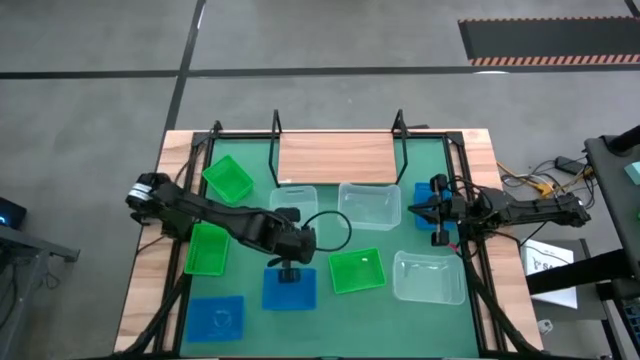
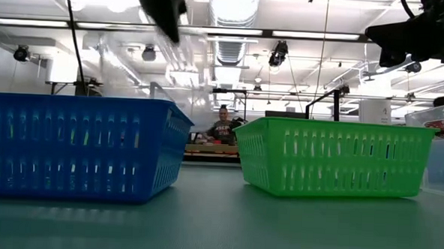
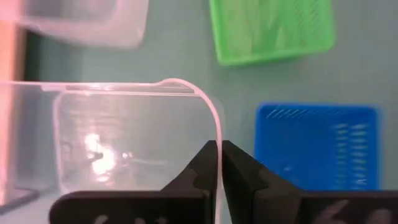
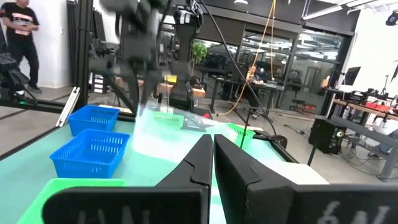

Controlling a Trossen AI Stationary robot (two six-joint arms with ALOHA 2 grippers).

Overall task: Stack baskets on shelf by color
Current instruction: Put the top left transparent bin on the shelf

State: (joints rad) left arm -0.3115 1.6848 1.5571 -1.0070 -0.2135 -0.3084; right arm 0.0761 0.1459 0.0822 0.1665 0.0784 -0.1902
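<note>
My left gripper [image 1: 303, 238] [image 3: 219, 155] is shut on a clear basket [image 1: 293, 203] [image 3: 130, 143] in front of the wooden shelf [image 1: 335, 157]. Two more clear baskets [image 1: 369, 205] [image 1: 428, 277] rest on the green mat. So do green baskets [image 1: 228, 180] [image 1: 207, 248] [image 1: 357, 270] and blue baskets [image 1: 217, 318] [image 1: 290, 290]. My right gripper [image 1: 432, 212] [image 4: 212, 146] waits shut and level at the table's right, above another blue basket [image 1: 420, 192]. My left gripper pinches the rim of the clear basket's near wall [image 3: 217, 134], close to its right corner, with one finger inside and one outside. The fingers come slanting down from the left. The basket looks raised toward the camera; whether its far side still touches the mat cannot be told.
The shelf board stands between thin black uprights [image 1: 276, 125] [image 1: 399, 122] at the far edge. Bare mat lies between the baskets near the middle [image 1: 330, 245]. In the low view a blue basket [image 2: 78, 144] and a green basket [image 2: 337, 156] fill the foreground. A person [image 4: 15, 37] stands beyond the table.
</note>
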